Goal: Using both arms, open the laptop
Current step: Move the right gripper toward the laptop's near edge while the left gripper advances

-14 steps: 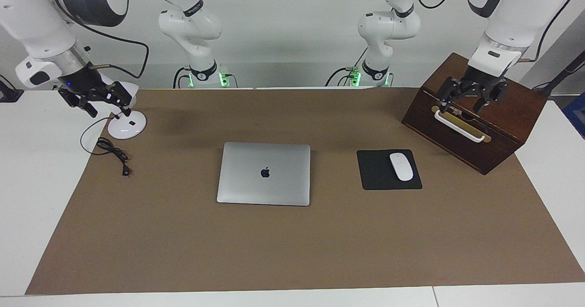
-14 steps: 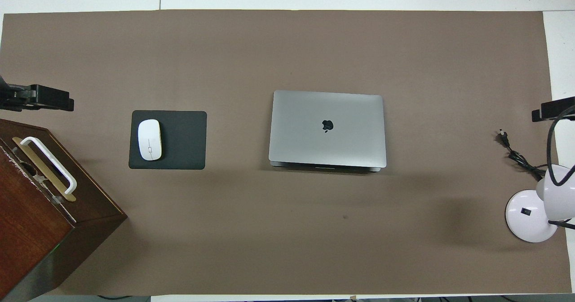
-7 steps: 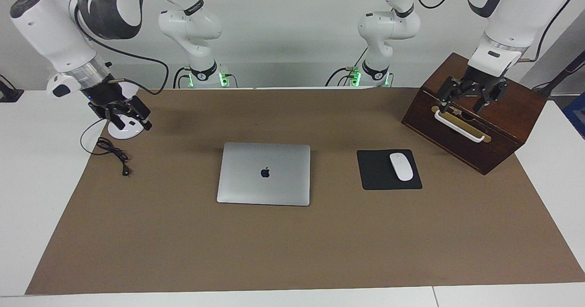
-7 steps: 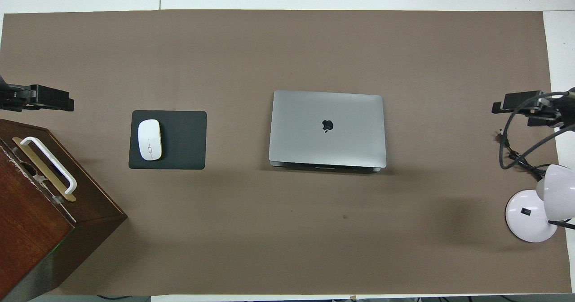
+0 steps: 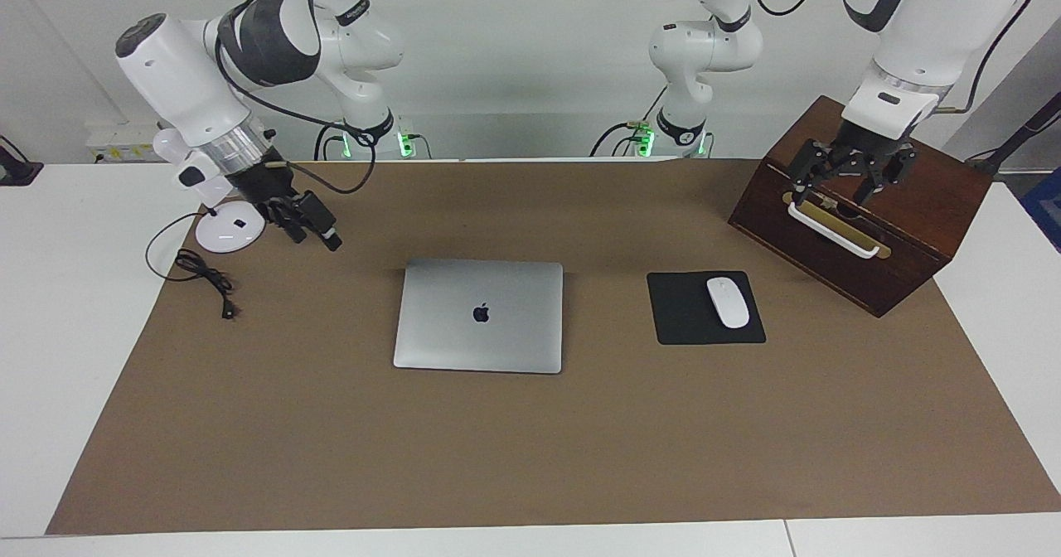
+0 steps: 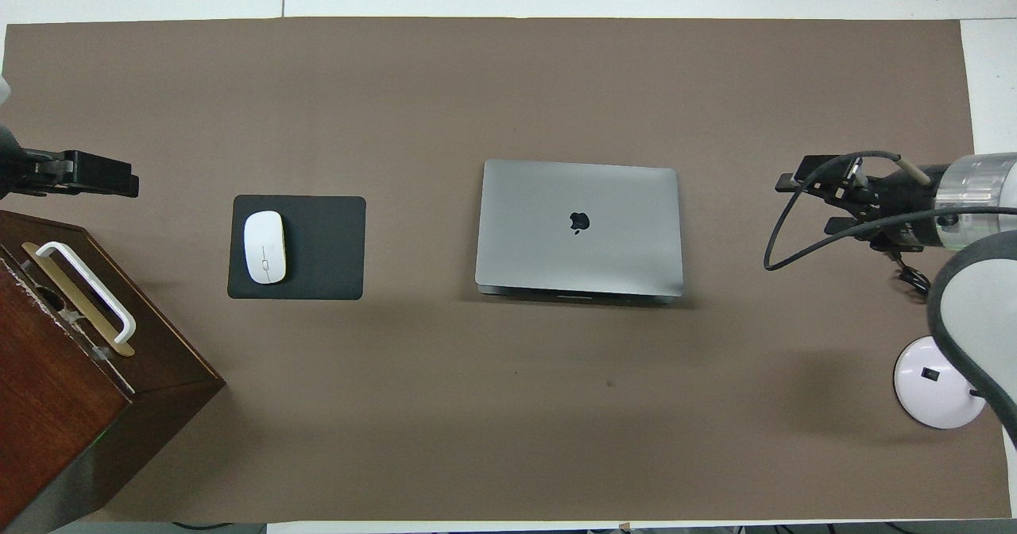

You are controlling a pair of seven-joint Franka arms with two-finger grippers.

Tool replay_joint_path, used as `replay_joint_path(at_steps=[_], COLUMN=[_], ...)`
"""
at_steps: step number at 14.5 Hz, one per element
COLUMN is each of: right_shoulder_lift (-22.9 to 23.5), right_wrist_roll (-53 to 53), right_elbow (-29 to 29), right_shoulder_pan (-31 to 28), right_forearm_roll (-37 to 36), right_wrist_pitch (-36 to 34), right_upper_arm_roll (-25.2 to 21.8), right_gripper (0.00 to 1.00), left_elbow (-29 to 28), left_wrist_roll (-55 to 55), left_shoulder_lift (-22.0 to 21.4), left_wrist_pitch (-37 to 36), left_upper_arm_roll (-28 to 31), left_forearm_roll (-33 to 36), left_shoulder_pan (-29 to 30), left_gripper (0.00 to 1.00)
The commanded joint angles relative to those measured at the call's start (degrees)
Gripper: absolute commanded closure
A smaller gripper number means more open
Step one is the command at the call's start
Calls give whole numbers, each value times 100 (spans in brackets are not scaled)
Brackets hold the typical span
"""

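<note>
The silver-grey laptop [image 5: 514, 333] lies closed and flat at the middle of the brown mat, logo up; it also shows in the overhead view [image 6: 628, 232]. My right gripper [image 5: 319, 230] hangs open and empty above the mat, between the lamp base and the laptop, apart from the laptop; the overhead view shows it too [image 6: 802, 192]. My left gripper [image 5: 847, 186] hovers open and empty over the wooden box near its white handle, and its tip shows in the overhead view [image 6: 111, 184].
A black mouse pad [image 5: 684, 321] with a white mouse [image 5: 727, 302] lies beside the laptop toward the left arm's end. A dark wooden box [image 5: 912, 234] with a white handle stands there. A white lamp base [image 5: 228, 230] and black cable [image 5: 207, 279] sit at the right arm's end.
My right arm has swung from over the lamp base toward the laptop and lowered. My left gripper has barely moved over the box. The laptop has not moved.
</note>
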Motion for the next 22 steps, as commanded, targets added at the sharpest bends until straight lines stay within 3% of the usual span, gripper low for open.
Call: replay_joint_path(at_steps=[1,3,4,7,12,14,19,22], right_shoulder_lift=[-187,-205,-292,-643,-969,-1066,-1058,-900], right_wrist_roll=[959,1603,1701,2148,3730,4047,4418,4435], right_elbow=[-491,-701,-938,-1694,-2222,-2372,-2399,-2443], right_shoulder_pan=[376,597,667,1062,1458,1459,1616,1853], right_forearm_roll=[254,254,254,280,289,289,289,289], right_wrist_pitch=[663,962,1155,1858,2255,2247,2273,2624], right_upper_arm_roll=[5,5,5,5,13,13,40,48], right_gripper=[0,0,0,0,0,0,0,0], left_elbow=[-202,-280,-324,-526,-799,-1157,-3555,-4392], left_wrist_roll=[-79,-26,-52,-105,-317,-281,-290,-281], left_shoulder_lift=[-170,-196,-214,-328,-443,-574,-1601,-1953], left_wrist_pitch=[127,171,223,224,276,713,3322,4334], left_upper_arm_roll=[50,41,41,41,23,15,15,15], left_forearm_roll=[84,84,84,84,67,67,-21,-21], left_shoulder_pan=[-77,-103,-138,-173,-182,-339,-1007,-1368], left_gripper=[0,0,11,100,100,100,100,100])
